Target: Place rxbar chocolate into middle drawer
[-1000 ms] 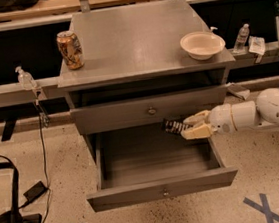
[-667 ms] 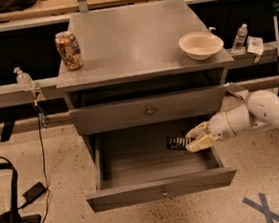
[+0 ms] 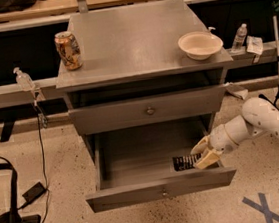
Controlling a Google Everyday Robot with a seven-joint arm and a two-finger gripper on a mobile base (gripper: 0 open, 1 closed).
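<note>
Rxbar chocolate is now low inside the open middle drawer, at the front right of the cavity, just behind the drawer front. A second ago it hung higher, level with the lower edge of the upper drawer; it has since descended into the drawer space and moved slightly toward the front. Whether the bar already touches the drawer floor cannot be determined.

The gripper remains closed on the right end of the bar, with the bar projecting leftward from between the fingers. The white arm reaches in from the right side of the cabinet, over the drawer's right wall.

Judgement: transport is essentially complete, and the remaining steps are release and withdrawal. The bar lies close to the drawer front, so retraction should go up and to the right to clear it.

On the cabinet top, the orange-patterned can and the white bowl are unchanged in position.
</note>
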